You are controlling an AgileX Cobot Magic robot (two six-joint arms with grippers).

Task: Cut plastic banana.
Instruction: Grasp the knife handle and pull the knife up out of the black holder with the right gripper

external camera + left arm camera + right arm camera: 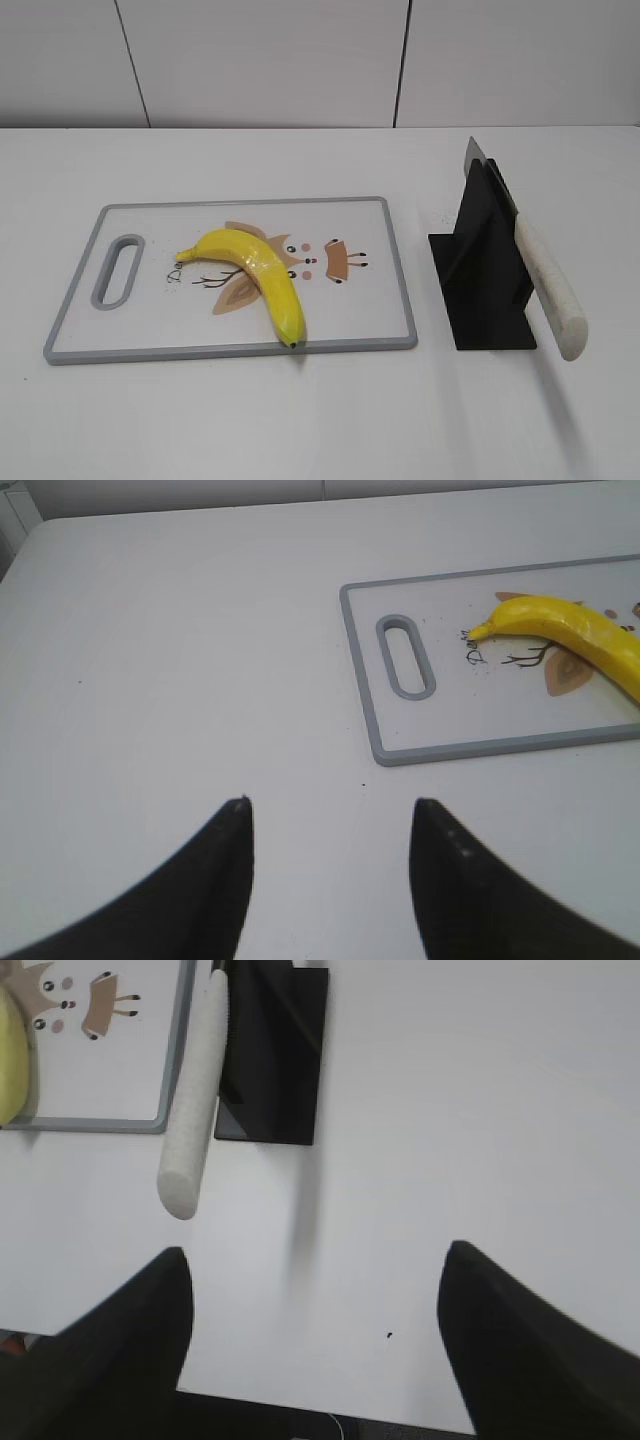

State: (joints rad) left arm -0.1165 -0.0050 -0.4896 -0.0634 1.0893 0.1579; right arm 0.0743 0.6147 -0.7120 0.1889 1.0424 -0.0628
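Note:
The plastic banana is glossy yellow and curved, and lies whole on a white cutting board with a grey rim. It also shows in the left wrist view and as a yellow edge in the right wrist view. A knife with a white handle rests slanted in a black stand; its handle shows in the right wrist view. My left gripper is open and empty over bare table, left of the board. My right gripper is open and empty near the table's front edge, below the stand. Neither gripper shows in the exterior view.
The cutting board has a handle slot at its left end and a cartoon print in the middle. The white table ends at a wall behind. The table's front edge shows in the right wrist view.

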